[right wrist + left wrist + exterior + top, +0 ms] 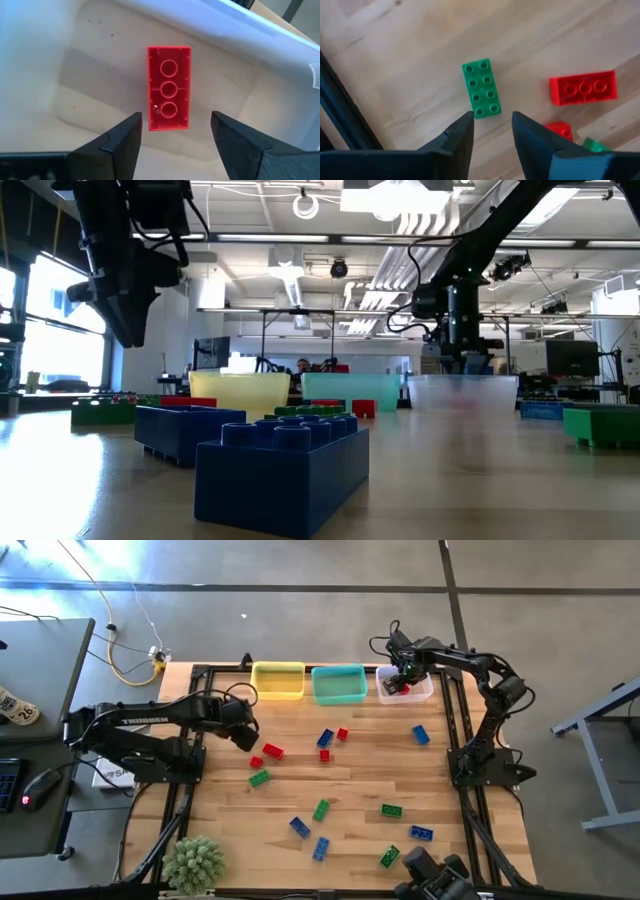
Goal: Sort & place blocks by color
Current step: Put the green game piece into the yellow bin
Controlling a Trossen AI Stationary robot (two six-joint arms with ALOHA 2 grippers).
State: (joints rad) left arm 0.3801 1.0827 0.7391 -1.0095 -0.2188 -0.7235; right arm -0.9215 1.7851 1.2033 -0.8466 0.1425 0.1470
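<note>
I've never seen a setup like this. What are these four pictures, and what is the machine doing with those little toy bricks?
Two robot arms work at a wooden table. One picture looks down from above, one looks level across the tabletop, and two come from cameras on the arms' wrists. Red, green and blue blocks lie scattered, with three bins along the far edge. The right claw stands open, holding nothing, above a red brick lying in the clear bin. The left claw, open and empty, hangs over a green brick.
</note>
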